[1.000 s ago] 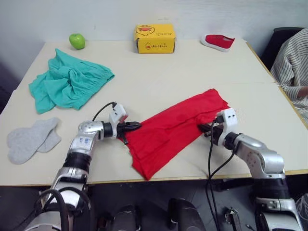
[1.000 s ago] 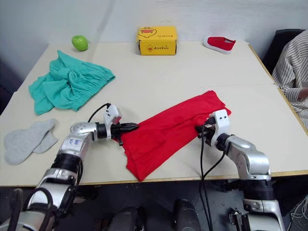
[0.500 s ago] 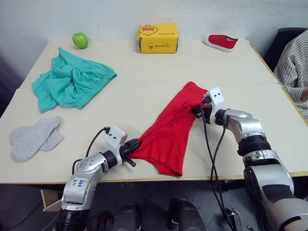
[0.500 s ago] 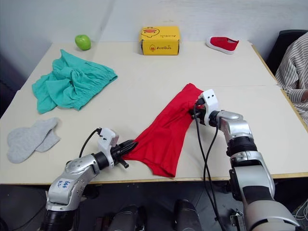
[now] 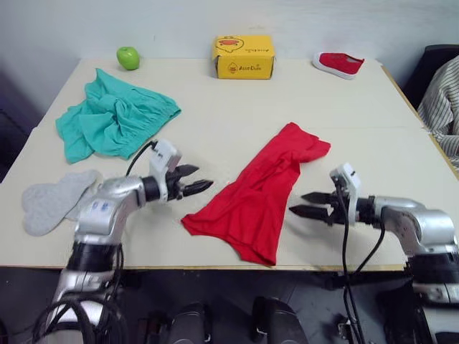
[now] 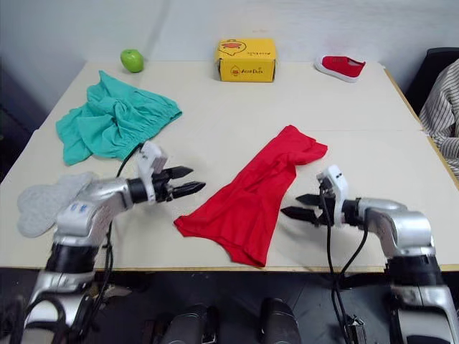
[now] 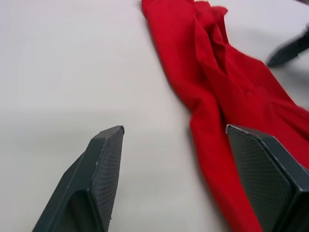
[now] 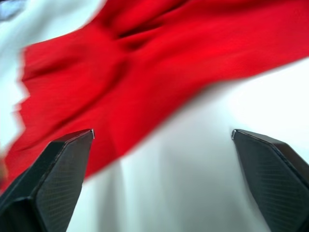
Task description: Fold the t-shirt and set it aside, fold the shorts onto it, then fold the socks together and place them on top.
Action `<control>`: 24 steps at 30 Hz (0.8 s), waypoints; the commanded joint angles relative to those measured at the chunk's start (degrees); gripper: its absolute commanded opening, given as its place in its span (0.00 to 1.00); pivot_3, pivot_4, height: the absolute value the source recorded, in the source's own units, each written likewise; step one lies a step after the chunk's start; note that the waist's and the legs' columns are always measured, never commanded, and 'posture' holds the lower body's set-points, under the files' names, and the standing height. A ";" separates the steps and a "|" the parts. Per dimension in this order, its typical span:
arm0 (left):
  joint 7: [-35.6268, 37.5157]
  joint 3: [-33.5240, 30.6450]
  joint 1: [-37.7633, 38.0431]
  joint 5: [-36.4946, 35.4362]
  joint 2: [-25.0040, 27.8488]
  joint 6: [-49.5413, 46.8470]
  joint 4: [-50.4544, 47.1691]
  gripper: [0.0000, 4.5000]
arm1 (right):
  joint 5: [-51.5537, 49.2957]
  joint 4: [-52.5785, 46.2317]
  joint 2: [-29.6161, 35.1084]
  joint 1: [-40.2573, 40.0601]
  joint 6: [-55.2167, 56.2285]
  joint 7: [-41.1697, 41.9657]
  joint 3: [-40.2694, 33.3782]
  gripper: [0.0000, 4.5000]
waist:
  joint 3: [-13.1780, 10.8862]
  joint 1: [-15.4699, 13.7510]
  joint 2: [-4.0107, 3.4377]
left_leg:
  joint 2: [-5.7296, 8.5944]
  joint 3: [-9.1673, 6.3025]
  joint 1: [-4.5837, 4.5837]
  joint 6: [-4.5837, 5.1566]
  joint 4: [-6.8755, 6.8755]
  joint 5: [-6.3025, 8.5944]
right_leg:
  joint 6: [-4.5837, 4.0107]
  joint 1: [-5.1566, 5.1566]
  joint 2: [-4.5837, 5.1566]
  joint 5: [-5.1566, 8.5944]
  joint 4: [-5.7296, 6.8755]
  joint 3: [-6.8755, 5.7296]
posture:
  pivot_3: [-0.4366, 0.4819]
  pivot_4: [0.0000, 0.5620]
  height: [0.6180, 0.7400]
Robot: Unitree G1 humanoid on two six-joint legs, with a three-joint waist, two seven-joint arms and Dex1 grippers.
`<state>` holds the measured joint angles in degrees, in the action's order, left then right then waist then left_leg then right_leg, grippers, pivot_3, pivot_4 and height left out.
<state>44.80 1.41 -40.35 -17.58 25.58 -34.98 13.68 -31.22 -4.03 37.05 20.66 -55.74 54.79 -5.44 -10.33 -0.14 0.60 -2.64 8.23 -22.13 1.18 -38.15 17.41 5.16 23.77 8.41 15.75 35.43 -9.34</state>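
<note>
The red t-shirt (image 5: pixel 259 195) lies folded into a long crumpled strip, slanting across the middle of the table. My left gripper (image 5: pixel 192 180) hovers just left of it, open and empty. On the shirt's right side my right gripper (image 5: pixel 307 203) is open too, holding nothing. The teal shorts (image 5: pixel 115 120) lie bunched at the far left. The grey socks (image 5: pixel 51 201) rest overlapping near the table's left front edge. In the left wrist view the shirt (image 7: pixel 227 96) lies ahead of the spread fingers (image 7: pixel 99 169); in the right wrist view the shirt (image 8: pixel 145 72) lies beyond its fingers (image 8: pixel 53 179).
A green apple (image 5: pixel 128 56), a yellow box (image 5: pixel 244 56) and a small red shoe (image 5: pixel 342 63) stand along the table's far edge (image 5: pixel 301 61). A person in a striped sleeve (image 5: pixel 443 100) sits at the right.
Both grippers let go of the t-shirt and opened. The left drew back to the left, the right pulled back toward the near edge. The shirt now lies released on the table.
</note>
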 commanded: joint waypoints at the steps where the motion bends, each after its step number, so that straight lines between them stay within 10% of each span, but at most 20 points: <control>1: -0.49 3.02 -8.59 5.01 -4.62 9.83 17.68 0.79 | -3.02 -7.96 -3.72 -4.43 -3.90 -6.23 -1.03 1.00 | 0.02 0.02 0.04 | 0.00 0.06 0.00 0.02 0.00 0.01 | 0.01 0.03 0.00 0.00 0.00 0.03 | 0.48 0.27 1.00; 8: -3.36 5.14 -21.67 12.77 -13.29 24.64 47.52 0.79 | -3.50 -15.82 -9.58 -9.49 -6.12 -15.77 0.31 1.00 | 0.03 0.65 0.15 | 0.00 0.16 -0.01 -0.01 0.05 0.08 | 0.02 0.07 -0.09 -0.01 -0.13 0.01 | 0.48 0.27 1.00; 17: -3.10 4.12 -26.64 15.76 -18.48 28.19 56.62 0.79 | -5.27 -20.43 -11.90 -12.21 -7.90 -19.98 2.84 1.00 | 0.12 0.28 0.28 | -0.05 0.11 0.00 0.11 -0.02 0.17 | 0.02 0.06 -0.06 -0.01 -0.32 0.03 | 0.48 0.27 1.00; 24: -3.57 3.91 -26.91 17.64 -20.51 28.57 57.52 0.51 | -3.43 -19.64 -11.85 -12.90 -5.95 -21.89 5.73 0.57 | 0.13 0.29 0.30 | -0.04 0.12 0.00 0.12 -0.02 0.18 | 0.02 0.06 -0.06 -0.01 -0.31 0.02 | 0.48 0.27 1.00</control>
<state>41.21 5.25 -66.89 -0.82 5.93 -6.20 70.46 -34.27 -24.50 25.82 9.53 -60.61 32.89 -2.60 -10.20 0.15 0.90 -2.68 8.35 -22.13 1.30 -38.17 17.59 5.18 23.83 8.35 15.74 35.12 -9.32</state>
